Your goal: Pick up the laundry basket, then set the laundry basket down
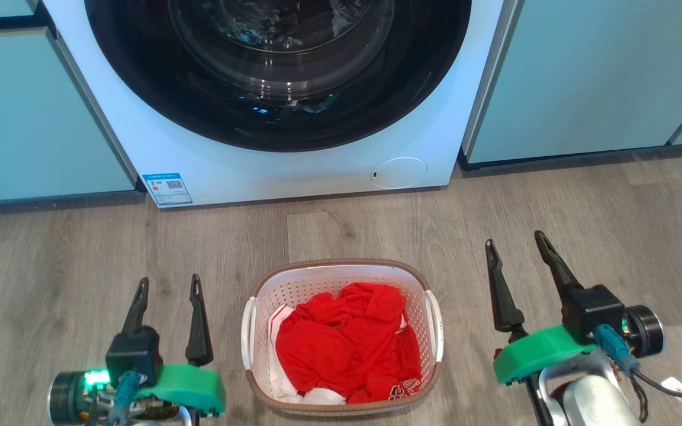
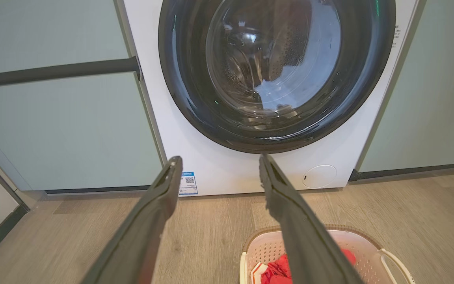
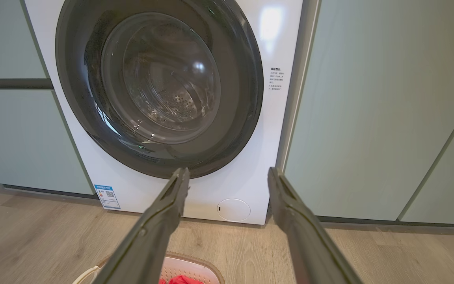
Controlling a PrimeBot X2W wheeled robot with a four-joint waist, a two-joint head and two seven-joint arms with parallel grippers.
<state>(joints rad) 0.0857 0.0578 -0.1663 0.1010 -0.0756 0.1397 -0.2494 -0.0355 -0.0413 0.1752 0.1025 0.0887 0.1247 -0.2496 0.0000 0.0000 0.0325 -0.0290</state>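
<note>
Left gripper (image 1: 169, 279) sits low at the left of the head view, its two long dark fingers spread wide with nothing between them. The right gripper (image 1: 514, 238) is at the lower right with its jaws released as well and gripping nothing. Between them, touching neither, the rounded-rectangular white perforated plastic laundry basket (image 1: 293, 288) with a brown rim stands upright on the grey-brown wood-plank floor (image 1: 80, 254). The basket's two white side handles face one gripper each. A crumpled red garment (image 1: 341, 343) fills most of the basket, with some white cloth (image 1: 282, 384) showing under it at the near edge. Beyond the basket and well apart from it stands a white front-loading washing machine (image 1: 293, 174) with a round dark glass door (image 1: 276, 71), closed as far as the wrist views show. A small blue and white sticker (image 1: 166, 188) sits at its lower corner on the robot's left. Pale blue-green cabinet fronts (image 1: 21, 118) flank the machine on both sides.
</note>
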